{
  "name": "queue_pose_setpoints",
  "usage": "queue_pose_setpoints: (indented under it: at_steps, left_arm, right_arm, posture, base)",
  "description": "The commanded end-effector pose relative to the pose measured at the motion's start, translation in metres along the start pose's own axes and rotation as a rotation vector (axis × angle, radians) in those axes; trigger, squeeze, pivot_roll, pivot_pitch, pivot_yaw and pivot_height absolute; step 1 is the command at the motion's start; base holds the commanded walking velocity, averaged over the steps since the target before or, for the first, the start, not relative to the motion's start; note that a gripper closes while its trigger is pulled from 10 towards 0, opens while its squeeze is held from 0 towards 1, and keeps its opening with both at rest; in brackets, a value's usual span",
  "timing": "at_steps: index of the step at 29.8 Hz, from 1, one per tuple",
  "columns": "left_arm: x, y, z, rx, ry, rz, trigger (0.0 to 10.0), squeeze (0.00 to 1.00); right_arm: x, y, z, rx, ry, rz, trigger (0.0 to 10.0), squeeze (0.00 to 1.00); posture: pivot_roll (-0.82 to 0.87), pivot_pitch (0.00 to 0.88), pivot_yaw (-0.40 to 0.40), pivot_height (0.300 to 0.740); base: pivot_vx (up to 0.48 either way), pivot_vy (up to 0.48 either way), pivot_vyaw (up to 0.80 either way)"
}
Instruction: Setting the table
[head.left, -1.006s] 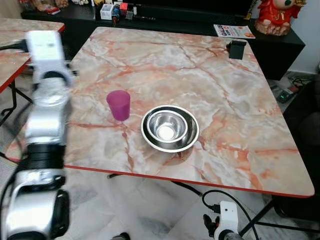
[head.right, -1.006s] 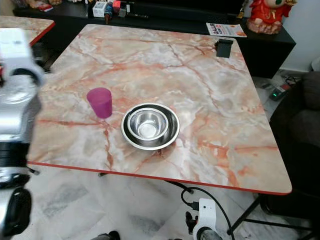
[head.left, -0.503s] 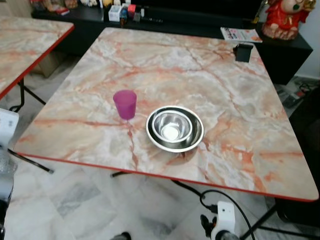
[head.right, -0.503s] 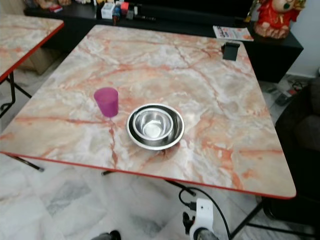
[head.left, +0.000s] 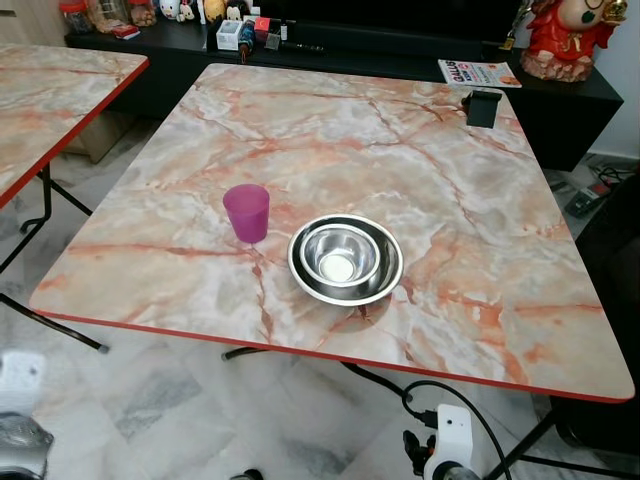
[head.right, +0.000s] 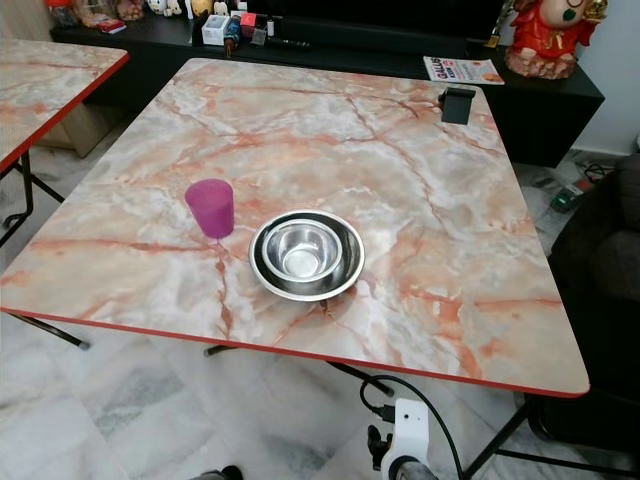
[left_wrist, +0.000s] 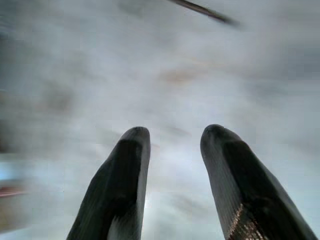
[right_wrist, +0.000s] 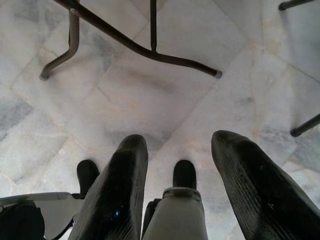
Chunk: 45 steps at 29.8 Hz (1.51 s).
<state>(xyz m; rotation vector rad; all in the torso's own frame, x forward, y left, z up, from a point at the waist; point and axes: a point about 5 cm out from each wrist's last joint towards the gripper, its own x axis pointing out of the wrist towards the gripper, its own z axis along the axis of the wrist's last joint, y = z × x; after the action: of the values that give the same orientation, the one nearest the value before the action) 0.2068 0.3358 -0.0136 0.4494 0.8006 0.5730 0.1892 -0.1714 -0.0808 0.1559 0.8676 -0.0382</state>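
two silver arms hang low beside the robot. on the left, the left gripper (left_wrist: 170, 150) points at a blurred pale floor, its two black fingers (left_wrist: 125, 175) spread apart and empty. further right, on the pink marble-patterned table with a red edge (head.left: 470, 180), a magenta plastic cup (head.left: 246, 212) stands upright near the front, just beside a round stainless-steel bowl nested in a wider steel dish (head.left: 345, 258), the two apart. a small black box (head.left: 482, 106) sits at the far right corner. on the right, the right gripper (right_wrist: 177, 165) points down at the grey marble floor tiles (right_wrist: 200, 90) near black table legs (right_wrist: 135, 45), fingers parted and holding nothing.
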Motion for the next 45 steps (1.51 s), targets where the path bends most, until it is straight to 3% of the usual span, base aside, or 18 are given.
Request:
queue_pose_setpoints:
  at_steps: [1,4,6,9,13,14,17,20,26,37,45]
  left_arm:
    - [-0.004,-0.014,-0.012,-0.033,0.03,-0.097,10.0,0.0]
    - [-0.013,-0.041,-0.02,0.016,0.044,-0.229,10.0,0.0]
    - [-0.025,-0.071,-0.024,0.023,0.03,-0.365,10.0,0.0]
    - [-0.038,-0.101,-0.022,-0.069,0.045,-0.472,10.0,0.0]
    - [-0.045,-0.114,-0.023,-0.021,0.049,-0.525,10.0,0.0]
    - [-0.051,-0.126,-0.021,0.044,0.024,-0.584,10.0,0.0]
    - [-0.056,-0.134,-0.018,0.097,-0.006,-0.626,10.0,0.0]
    - [-0.056,-0.137,-0.011,0.076,-0.016,-0.625,10.0,0.0]
    - [-0.057,-0.141,-0.003,0.115,-0.046,-0.655,10.0,0.0]
    - [-0.059,-0.146,0.002,0.126,-0.051,-0.669,10.0,0.0]
    - [-0.058,-0.143,-0.002,0.124,-0.029,-0.637,10.0,0.0]
  right_arm:
    - [-0.002,-0.002,-0.008,-0.006,0.03,-0.009,10.0,0.0]
    - [-0.002,-0.003,-0.008,-0.004,0.028,-0.012,10.0,0.0]
    - [-0.002,-0.006,-0.007,-0.004,0.026,-0.021,10.0,0.0]
    - [-0.003,-0.012,-0.005,0.001,0.018,-0.045,10.0,0.0]
    - [-0.004,-0.014,-0.007,0.003,0.02,-0.051,10.0,0.0]
    - [-0.005,-0.017,-0.011,0.006,0.039,-0.078,10.0,0.0]
    - [-0.007,-0.021,-0.014,0.034,0.039,-0.107,10.0,0.0]
    - [-0.008,-0.023,-0.019,0.05,0.044,-0.12,10.0,0.0]
    - [-0.009,-0.022,-0.023,0.101,0.038,-0.138,10.0,0.0]
    - [-0.004,-0.018,-0.007,0.065,0.022,-0.114,10.0,0.0]
    - [-0.002,-0.02,-0.001,0.034,0.024,-0.113,10.0,0.0]
  posture:
    - [0.05,0.067,-0.028,0.74]
    - [0.05,0.062,-0.029,0.74]
    - [0.02,0.043,-0.028,0.74]
    - [0.0,0.029,-0.025,0.74]
    - [-0.02,0.026,-0.017,0.74]
    - [-0.03,0.035,-0.013,0.74]
    - [-0.03,0.035,-0.014,0.74]
    - [-0.05,0.043,0.001,0.74]
    - [-0.08,0.061,0.028,0.74]
    - [-0.07,0.07,0.01,0.74]
    - [-0.06,0.077,-0.009,0.74]
  base:
    - [0.0,0.0,0.0]
    - [0.0,0.0,0.0]
    - [0.0,0.0,0.0]
    - [0.0,0.0,0.0]
    - [0.0,0.0,0.0]
    - [0.0,0.0,0.0]
    - [0.0,0.0,0.0]
    - [0.0,0.0,0.0]
    - [0.0,0.0,0.0]
    - [0.0,0.0,0.0]
    - [0.0,0.402,0.0]
